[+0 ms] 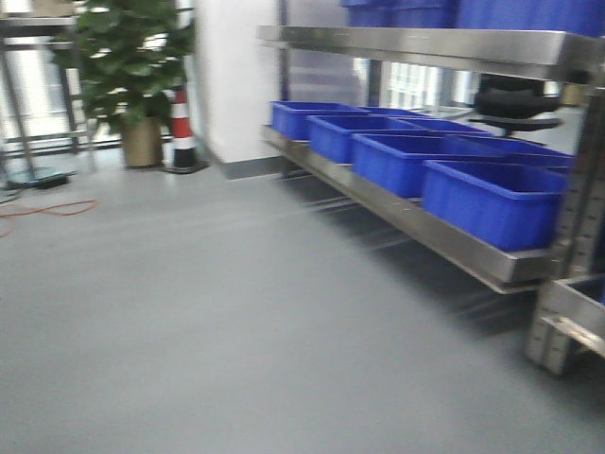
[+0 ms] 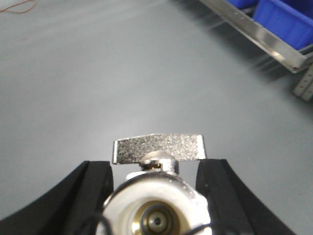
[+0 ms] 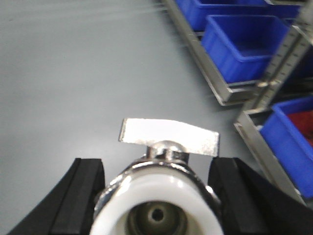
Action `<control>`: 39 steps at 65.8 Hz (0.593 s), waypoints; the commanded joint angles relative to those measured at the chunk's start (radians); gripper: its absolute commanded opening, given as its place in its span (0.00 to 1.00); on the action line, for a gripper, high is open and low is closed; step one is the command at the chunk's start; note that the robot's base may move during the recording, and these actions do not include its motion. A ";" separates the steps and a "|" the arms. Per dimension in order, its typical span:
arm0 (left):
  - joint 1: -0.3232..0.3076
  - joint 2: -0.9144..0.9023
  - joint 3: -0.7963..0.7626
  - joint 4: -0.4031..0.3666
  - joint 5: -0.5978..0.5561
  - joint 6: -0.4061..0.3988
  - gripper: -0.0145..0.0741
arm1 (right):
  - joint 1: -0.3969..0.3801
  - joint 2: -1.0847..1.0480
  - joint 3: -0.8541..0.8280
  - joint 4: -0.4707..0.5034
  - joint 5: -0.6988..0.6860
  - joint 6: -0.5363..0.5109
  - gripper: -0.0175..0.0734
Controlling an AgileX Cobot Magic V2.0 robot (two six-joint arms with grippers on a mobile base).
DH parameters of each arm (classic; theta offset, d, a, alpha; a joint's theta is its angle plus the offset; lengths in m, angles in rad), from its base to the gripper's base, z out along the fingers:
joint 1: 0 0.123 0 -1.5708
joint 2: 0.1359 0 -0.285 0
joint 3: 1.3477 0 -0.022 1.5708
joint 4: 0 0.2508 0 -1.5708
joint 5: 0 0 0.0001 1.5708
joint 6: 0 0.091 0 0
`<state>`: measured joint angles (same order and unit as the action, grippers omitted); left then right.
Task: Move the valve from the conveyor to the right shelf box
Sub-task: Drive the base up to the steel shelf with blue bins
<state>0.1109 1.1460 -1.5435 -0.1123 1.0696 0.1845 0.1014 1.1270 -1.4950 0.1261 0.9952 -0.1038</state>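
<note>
L gripper (image 2: 155, 185) is clamped on a valve (image 2: 156, 198), body wedged btwn the black fingers (image 2: 95, 188), white cap facing the cam, flat lever (image 2: 159, 148) on top. R gripper (image 3: 157, 188) is closed the same way on a 2nd valve (image 3: 156, 200), lever (image 3: 168, 137) up. Both hang over grey floor (image 1: 189, 322), w/ the shelf (image 1: 416, 222) and its blue boxes (image 1: 492, 199) off to the right.
</note>
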 commanded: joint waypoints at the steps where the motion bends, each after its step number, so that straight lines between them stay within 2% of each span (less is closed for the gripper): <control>1: -0.004 -0.010 -0.013 -0.015 -0.045 -0.005 0.04 | 0.001 -0.011 -0.019 -0.006 -0.068 -0.003 0.03; 39: -0.004 -0.010 -0.013 -0.015 -0.045 -0.005 0.04 | 0.001 -0.011 -0.019 -0.006 -0.068 -0.003 0.03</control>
<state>0.1109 1.1460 -1.5435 -0.1143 1.0672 0.1845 0.1014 1.1270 -1.4950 0.1261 0.9952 -0.1038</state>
